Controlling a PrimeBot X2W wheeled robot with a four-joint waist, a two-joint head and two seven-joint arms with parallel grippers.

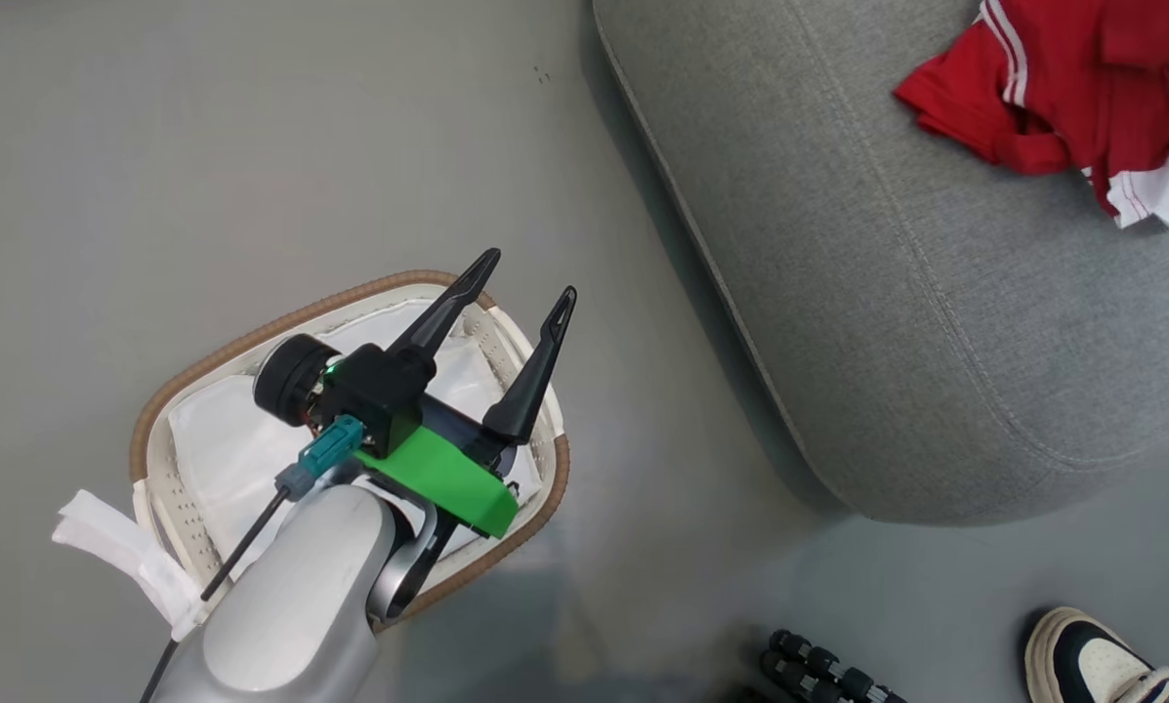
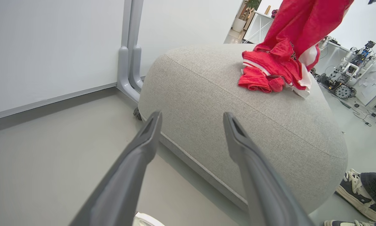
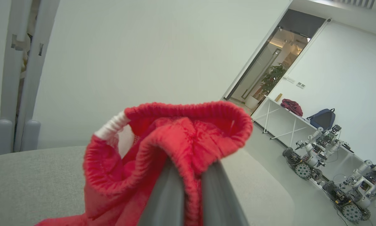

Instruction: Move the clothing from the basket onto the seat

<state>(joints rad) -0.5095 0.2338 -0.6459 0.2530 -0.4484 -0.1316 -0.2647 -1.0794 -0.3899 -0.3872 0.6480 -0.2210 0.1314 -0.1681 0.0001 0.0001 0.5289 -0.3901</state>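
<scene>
One pair of fingers is wide open, and the other is closed on cloth. The left fingers (image 1: 542, 356) hang over the basket (image 1: 203, 359), spread well apart with nothing between them. Their tips point past the brown rim toward the seat (image 1: 887, 293). In the left wrist view the left fingers (image 2: 144, 150) also stand far from each other, with the floor (image 2: 49, 163) and the side of the seat (image 2: 222, 103) behind them.

The right fingers (image 3: 167, 194) are pressed close together and pinch the elastic band of the clothing (image 3: 175, 135). The red band rises above the tips in a loop, with a small white part at its left. The grey seat (image 3: 24, 175) is behind and below it.

In the head view the clothing (image 1: 1063, 88) lies on top of the seat at the upper right, well apart from the basket. From the left wrist the clothing (image 2: 269, 72) is a crumpled red and white heap on the seat, and one part stretches upward out of the picture.

The basket stands on the floor (image 1: 252, 146) near the seat, not touching it. A white liner (image 1: 213, 439) lies inside it. A shoe (image 1: 1082, 659) is on the floor near the seat.
</scene>
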